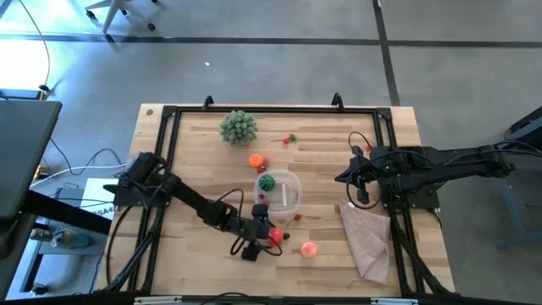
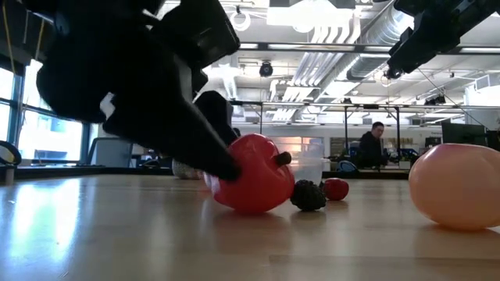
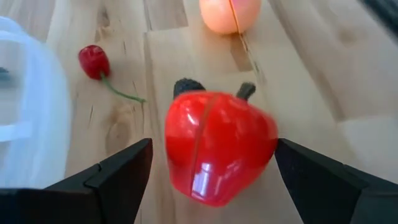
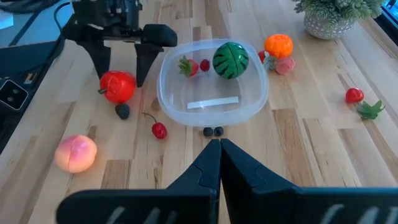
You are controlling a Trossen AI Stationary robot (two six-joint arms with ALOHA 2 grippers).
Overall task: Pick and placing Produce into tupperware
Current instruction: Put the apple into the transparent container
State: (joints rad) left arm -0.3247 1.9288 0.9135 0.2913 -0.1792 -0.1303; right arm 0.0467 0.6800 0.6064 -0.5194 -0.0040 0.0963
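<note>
My left gripper (image 3: 214, 147) is open low over the table, near the near edge. Its fingers stand on either side of a red toy apple (image 3: 217, 152) that rests on the wood (image 1: 276, 238). The clear round tupperware (image 1: 296, 182) sits just beyond, holding a green striped melon ball (image 4: 231, 60), a strawberry (image 4: 186, 65) and a small red piece. A peach (image 1: 309, 249), a cherry (image 3: 93, 60) and a blackberry (image 4: 123, 111) lie loose around the apple. My right gripper (image 4: 219, 144) is shut and hovers at the table's right side. My left gripper comes at the apple low and slanting from the table's left, one finger on each side of it. In the low view one fingertip (image 2: 228, 168) shows against the apple's side (image 2: 244, 173), but I cannot tell whether it touches. The apple sits on the table.
An orange (image 4: 278, 45) and a pink piece (image 4: 285, 65) lie beyond the tupperware, and a red piece with a green leaf (image 4: 354, 95) farther off. A potted plant clump (image 1: 239, 127) stands near the far edge. A tan cloth (image 1: 366, 233) lies at the right. Two dark berries (image 4: 211, 131) sit beside the container.
</note>
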